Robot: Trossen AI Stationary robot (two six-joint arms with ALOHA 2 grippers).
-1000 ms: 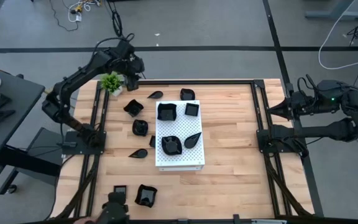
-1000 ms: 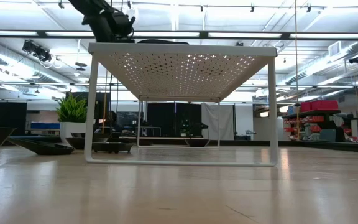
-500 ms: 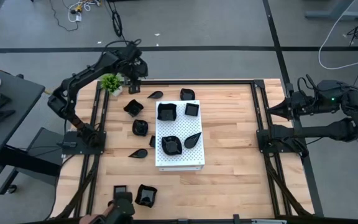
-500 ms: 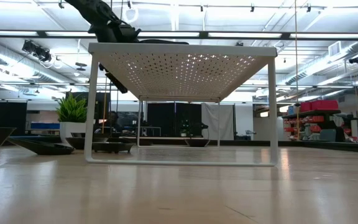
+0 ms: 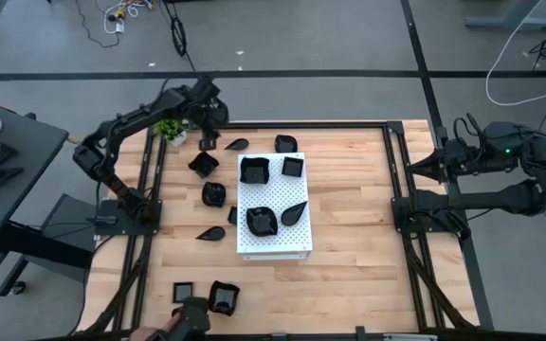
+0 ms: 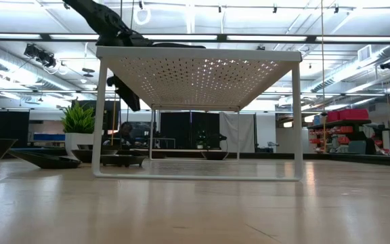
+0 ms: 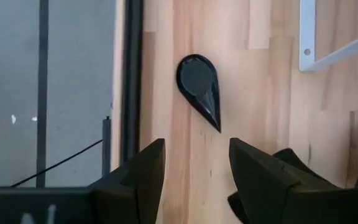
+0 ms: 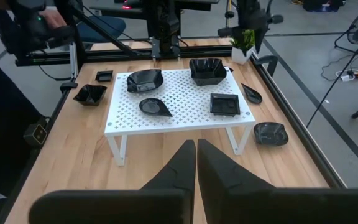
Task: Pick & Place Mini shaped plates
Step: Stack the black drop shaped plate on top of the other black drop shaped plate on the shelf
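Teardrop plate (image 7: 201,89) lies flat on the wood just ahead of my left gripper (image 7: 194,163), in line with the gap between its fingers, near the table's edge rail (image 7: 132,74). My worry: it sits low and glossy, so a shallow descent could skid it or clip the rail. Fingers are about half open, holding and touching nothing. Right gripper (image 8: 196,163) waits, pinched closed and empty.

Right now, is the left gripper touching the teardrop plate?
Apart. The left wrist view shows bare wood between the open left gripper and the teardrop plate.
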